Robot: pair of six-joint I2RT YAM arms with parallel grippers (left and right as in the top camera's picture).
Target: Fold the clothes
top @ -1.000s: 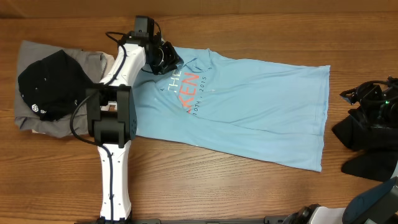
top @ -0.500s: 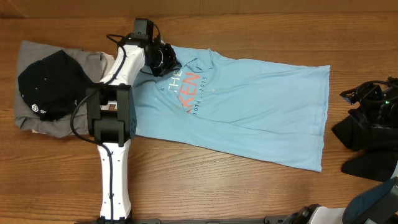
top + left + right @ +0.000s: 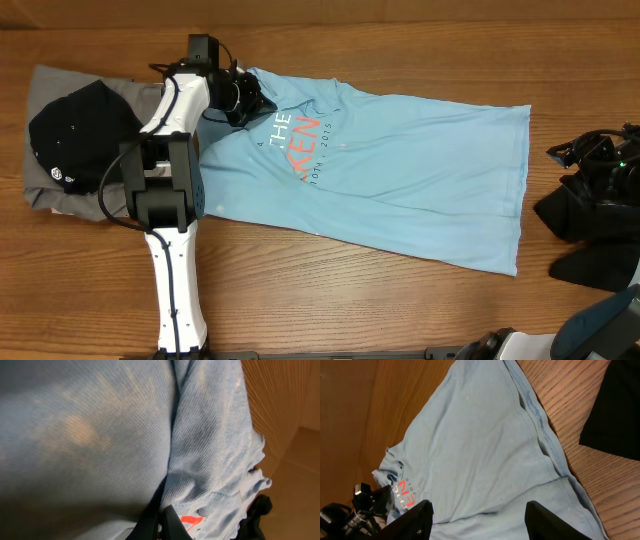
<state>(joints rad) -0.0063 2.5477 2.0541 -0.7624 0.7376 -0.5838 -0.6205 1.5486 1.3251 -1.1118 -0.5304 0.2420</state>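
Looking down from overhead: the T-shirt (image 3: pixel 400 170) lies spread flat on the table (image 3: pixel 330 300), lettering up, collar end to the left. I see the left gripper (image 3: pixel 243 100) on the shirt's upper-left edge, by the collar. Just left of the shirt is a grey garment (image 3: pixel 45 80) with a black garment (image 3: pixel 75 135) on top. A black heap (image 3: pixel 590 215) sits at the far right edge, apart from the shirt's hem.

Left wrist: blue fabric fills my view. A thick fold runs down into the fingers (image 3: pixel 172 522), which are pressed together on it, so that gripper is clamped on the T-shirt. A bit of red lettering shows just beside them.

Right wrist: the right gripper (image 3: pixel 479 520) hangs over the shirt, fingers spread wide with nothing between them. The hem seam runs diagonally. The black heap shows at the upper right, on bare wood.
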